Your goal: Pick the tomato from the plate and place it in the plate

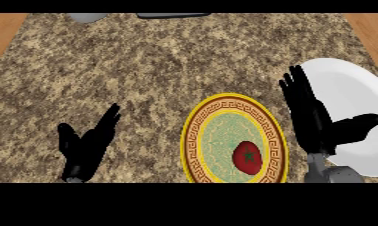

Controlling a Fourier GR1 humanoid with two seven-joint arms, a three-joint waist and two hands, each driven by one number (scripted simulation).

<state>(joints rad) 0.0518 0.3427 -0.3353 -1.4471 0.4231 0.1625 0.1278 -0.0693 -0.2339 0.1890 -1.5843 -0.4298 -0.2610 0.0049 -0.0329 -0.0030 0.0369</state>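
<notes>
Tomato (248,157) sits untouched in the yellow-rimmed patterned plate (193,125), down-left of the right hand (314,120) fingertips, not yet picked. Right hand's fingers are straight and together, thumb spread out over the white plate (347,77), holding nothing; it lies between both plates, probably staged for the reach to the tomato. Left hand (85,145) rests open, fingers up and holding nothing, well left of the plates, likely parked out of the way.
</notes>
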